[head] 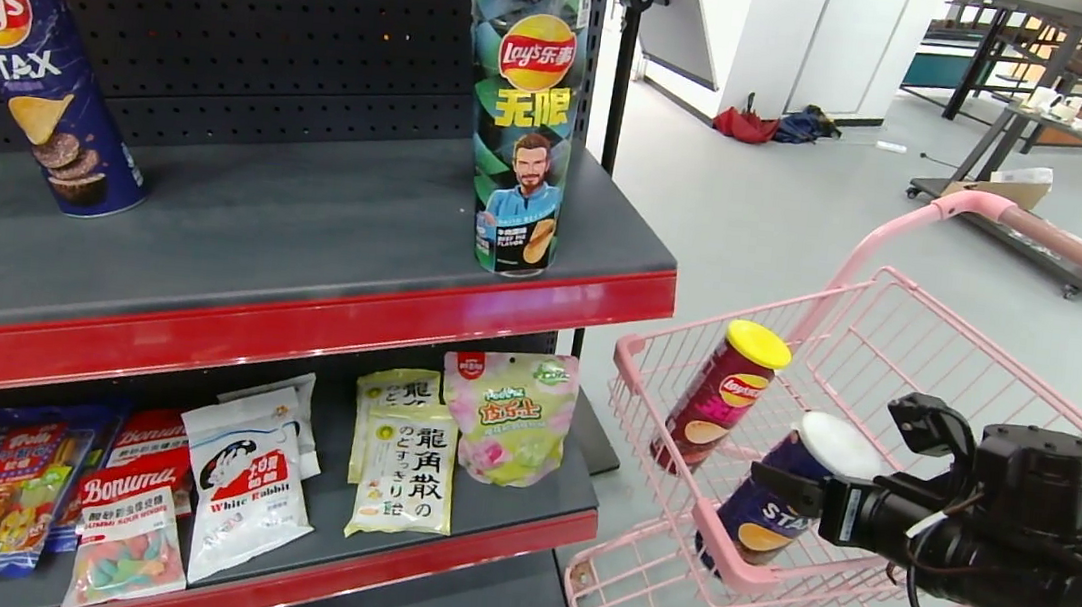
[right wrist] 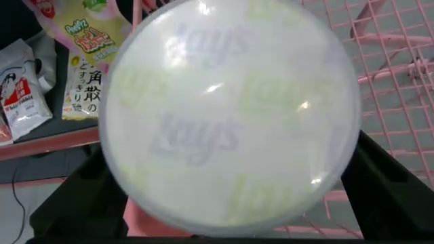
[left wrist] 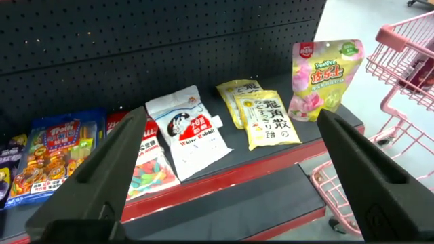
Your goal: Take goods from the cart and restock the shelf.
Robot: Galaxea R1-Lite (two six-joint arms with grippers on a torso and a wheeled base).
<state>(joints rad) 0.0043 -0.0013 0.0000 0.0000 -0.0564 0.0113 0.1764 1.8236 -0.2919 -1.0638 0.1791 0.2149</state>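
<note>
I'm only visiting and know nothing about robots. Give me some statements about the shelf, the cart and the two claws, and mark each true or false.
1. Two chip cans stand on the top shelf. True: a dark blue chip can and a green chip can.
2. The pink cart holds nothing. False: it holds a maroon can and a white-lidded blue can.
3. The right gripper is closed on the white-lidded blue can. True.
4. The left gripper holds a candy bag. False: it is open and empty, facing the lower shelf.
5. The lower shelf carries bottles. False: snack bags lie there.
</note>
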